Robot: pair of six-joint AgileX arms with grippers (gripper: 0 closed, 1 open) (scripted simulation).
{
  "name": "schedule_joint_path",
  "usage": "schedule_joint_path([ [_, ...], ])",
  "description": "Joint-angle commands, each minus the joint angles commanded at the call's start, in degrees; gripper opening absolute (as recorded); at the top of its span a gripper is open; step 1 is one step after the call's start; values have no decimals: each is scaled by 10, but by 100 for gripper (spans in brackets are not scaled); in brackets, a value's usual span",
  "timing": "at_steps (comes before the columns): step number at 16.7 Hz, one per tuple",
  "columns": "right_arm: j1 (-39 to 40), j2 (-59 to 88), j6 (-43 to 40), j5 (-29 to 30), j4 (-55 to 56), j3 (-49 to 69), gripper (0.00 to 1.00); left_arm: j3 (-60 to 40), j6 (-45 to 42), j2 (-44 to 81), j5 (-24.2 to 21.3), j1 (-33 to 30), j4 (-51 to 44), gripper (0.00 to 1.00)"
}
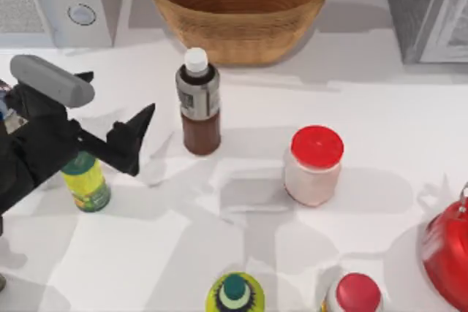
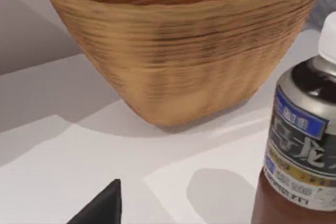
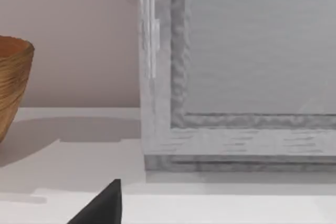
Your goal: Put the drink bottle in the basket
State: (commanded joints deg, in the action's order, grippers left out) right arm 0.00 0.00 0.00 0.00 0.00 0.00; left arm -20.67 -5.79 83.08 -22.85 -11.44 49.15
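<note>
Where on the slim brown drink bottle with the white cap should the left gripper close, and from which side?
Probably on the grey label band of the slim brown drink bottle, approached from the top view's left, where the left gripper sits. The bottle stands upright, apart from the woven wicker basket, with bare table between gripper and bottle.

— What do I have on the white table [image 1: 380,100] apart from the job?

— A white jar with a red lid [image 1: 314,164] stands upright right of centre. A yellow-green bottle [image 1: 88,184] stands at the left. Along the near edge I see a yellow bottle with a green cap [image 1: 235,294], a red-capped container [image 1: 355,294] beside it, and a red vessel [image 1: 447,250] at the right edge.

— And at the back?

— A microwave [image 1: 69,1] in the left corner, a grey appliance [image 1: 428,9] in the right.
</note>
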Motion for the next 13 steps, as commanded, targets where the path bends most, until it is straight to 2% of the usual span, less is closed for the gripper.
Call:
schedule_joint_path([
  [6, 0, 0, 0, 0, 0, 0, 100, -50, -16, 198, -54, -25, 125, 100],
  [9, 0, 0, 0, 0, 0, 0, 100, -68, -21, 229, -79, -42, 155, 100],
  [13, 0, 0, 0, 0, 0, 0, 100, -68, -21, 229, -79, -42, 155, 100],
])
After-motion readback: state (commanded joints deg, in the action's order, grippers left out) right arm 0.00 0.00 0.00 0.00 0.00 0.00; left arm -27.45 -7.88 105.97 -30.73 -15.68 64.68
